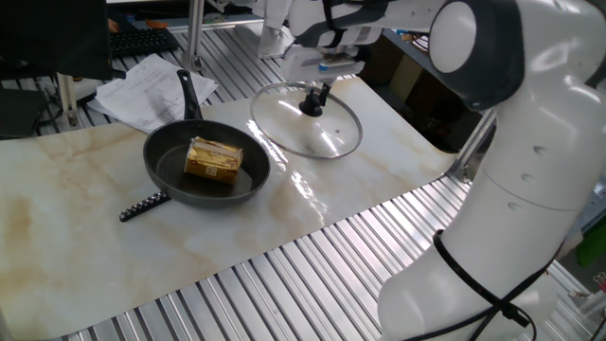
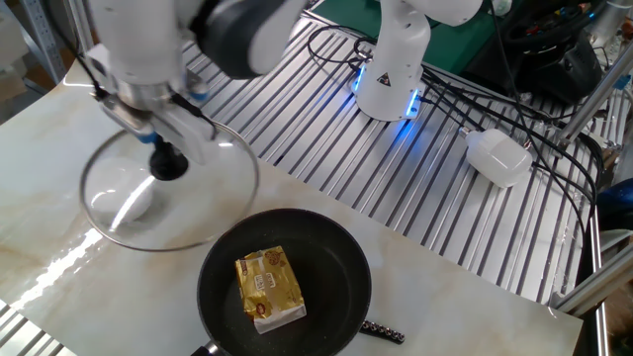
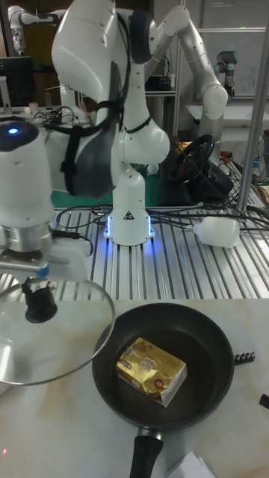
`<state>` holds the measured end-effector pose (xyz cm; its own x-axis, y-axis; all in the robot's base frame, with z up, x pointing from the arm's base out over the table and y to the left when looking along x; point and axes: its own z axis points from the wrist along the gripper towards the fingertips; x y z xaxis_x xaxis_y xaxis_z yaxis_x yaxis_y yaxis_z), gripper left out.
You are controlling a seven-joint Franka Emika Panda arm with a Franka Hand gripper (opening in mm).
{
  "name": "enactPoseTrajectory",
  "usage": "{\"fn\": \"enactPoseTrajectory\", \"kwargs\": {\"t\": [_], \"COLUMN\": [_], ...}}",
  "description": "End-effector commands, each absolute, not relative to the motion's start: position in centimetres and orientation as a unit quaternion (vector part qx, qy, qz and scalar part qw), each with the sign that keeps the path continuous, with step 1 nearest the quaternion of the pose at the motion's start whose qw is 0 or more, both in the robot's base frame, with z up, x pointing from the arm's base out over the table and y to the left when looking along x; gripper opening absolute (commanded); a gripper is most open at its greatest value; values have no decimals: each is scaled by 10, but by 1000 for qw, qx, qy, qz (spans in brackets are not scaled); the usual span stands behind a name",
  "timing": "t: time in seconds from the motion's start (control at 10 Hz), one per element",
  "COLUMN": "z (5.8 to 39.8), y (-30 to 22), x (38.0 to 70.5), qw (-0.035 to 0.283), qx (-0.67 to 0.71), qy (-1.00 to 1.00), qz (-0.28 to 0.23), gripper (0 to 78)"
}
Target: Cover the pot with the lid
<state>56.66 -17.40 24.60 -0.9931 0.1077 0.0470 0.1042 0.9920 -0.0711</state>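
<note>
The pot [image 1: 167, 162] [image 2: 326, 252] [image 3: 202, 343] is a shallow black pan on the marble board, its long handle [image 1: 190, 92] [image 3: 146, 452] pointing away from the arm. A yellow wrapped block [image 1: 212, 158] [image 2: 268, 287] [image 3: 152, 369] lies inside it. The lid [image 1: 331, 137] [image 2: 119, 203] [image 3: 75, 336] is clear glass with a metal rim, lifted and tilted just beside the pot. My gripper [image 1: 316, 95] [image 2: 168, 161] [image 3: 39, 299] is shut on the lid's black knob, holding it in the air.
A black ridged bar [image 1: 144, 205] [image 2: 381, 330] lies by the pot. Loose papers [image 1: 142, 90] sit behind the handle. A white bulb-shaped object [image 2: 497, 157] [image 3: 219, 231] and cables rest on the slatted metal table near the arm's base [image 2: 391, 79].
</note>
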Motion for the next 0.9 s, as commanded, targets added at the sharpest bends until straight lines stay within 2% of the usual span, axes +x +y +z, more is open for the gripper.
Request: {"fn": "enactPoseTrajectory", "kwargs": {"t": [0.1,0.3,0.5,0.9], "z": [247,241,239,240], "y": [-137,-130,-131,-131], "x": [561,563,569,574], "qw": [28,30,55,66], "qx": [-79,-83,-87,-79], "qy": [-996,-996,-995,-995], "qz": [32,17,-12,-5], "gripper": [21,21,21,21]}}
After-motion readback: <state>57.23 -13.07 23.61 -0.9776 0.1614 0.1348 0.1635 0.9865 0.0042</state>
